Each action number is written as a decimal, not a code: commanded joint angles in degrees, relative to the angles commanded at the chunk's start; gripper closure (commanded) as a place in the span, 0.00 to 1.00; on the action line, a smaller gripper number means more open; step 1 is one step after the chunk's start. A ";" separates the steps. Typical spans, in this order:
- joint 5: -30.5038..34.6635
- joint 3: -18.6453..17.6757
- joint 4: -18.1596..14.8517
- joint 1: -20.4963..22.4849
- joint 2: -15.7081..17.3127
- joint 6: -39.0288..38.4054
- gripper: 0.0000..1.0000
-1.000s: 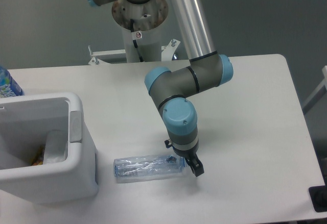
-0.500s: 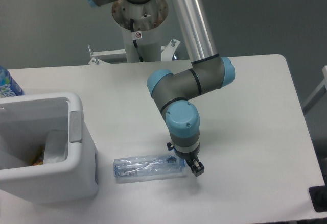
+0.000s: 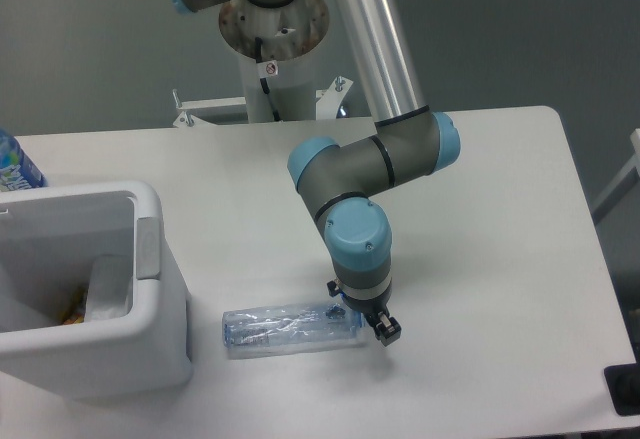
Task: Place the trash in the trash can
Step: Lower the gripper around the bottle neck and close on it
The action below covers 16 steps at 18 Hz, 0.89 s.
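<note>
The white table (image 3: 480,219) carries everything. At its left stands the trash can (image 3: 150,344), a big white bin with a thick rounded rim and a raised tab on its right side; a pale crumpled wrapper (image 3: 108,287) lies inside it. The arm (image 3: 375,174) reaches down over the table's middle. The clear crushed bottle (image 3: 285,328) lies on its side near the front edge, just right of the bin, nothing between them. The end effector (image 3: 368,321) sits low at the bottle's right end; whether its fingers are open or clamped cannot be told. A blue-labelled bottle (image 3: 12,167) peeks in at the far left.
</note>
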 joint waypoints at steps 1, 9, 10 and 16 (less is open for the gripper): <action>0.00 0.00 0.00 0.00 0.00 -0.09 0.22; 0.00 0.09 0.00 0.00 0.09 -1.23 0.43; 0.00 0.09 0.00 0.00 0.17 -1.41 0.45; 0.09 -0.18 0.00 -0.17 0.44 -2.20 0.57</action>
